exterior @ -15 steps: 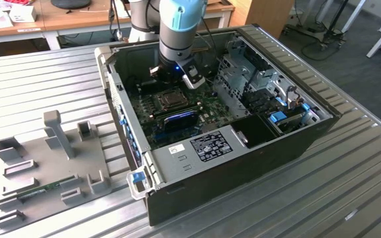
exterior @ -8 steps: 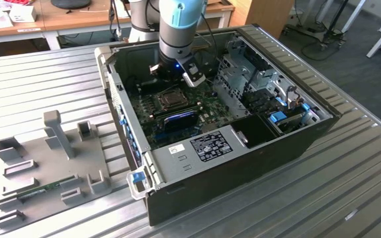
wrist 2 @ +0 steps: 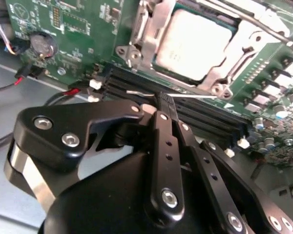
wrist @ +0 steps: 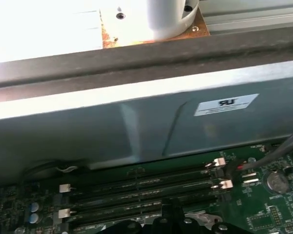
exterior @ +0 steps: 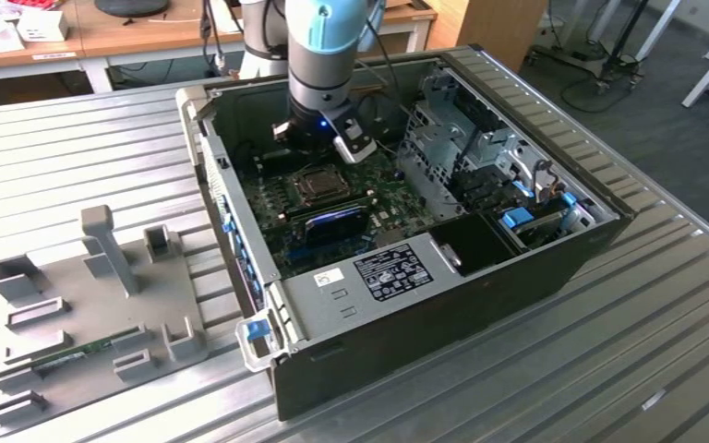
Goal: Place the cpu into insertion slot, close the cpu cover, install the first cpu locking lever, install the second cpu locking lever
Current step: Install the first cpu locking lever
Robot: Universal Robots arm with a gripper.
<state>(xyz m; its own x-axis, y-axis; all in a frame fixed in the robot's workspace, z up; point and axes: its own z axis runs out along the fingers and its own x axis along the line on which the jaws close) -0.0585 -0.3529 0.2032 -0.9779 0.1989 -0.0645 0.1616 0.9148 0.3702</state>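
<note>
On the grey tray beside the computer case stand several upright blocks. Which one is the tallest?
The slim post at the far side of the grey tray in the exterior view. It rises clearly above all the others, such as the low block beside it.

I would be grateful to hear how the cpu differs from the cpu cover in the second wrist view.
The cpu is a solid plate with a bright, almost white top; the cpu cover is a shiny frame with a cut-out centre. The cpu lies inside that opening, while the cpu cover rings it. Both are squarish metal on the green motherboard.
</note>
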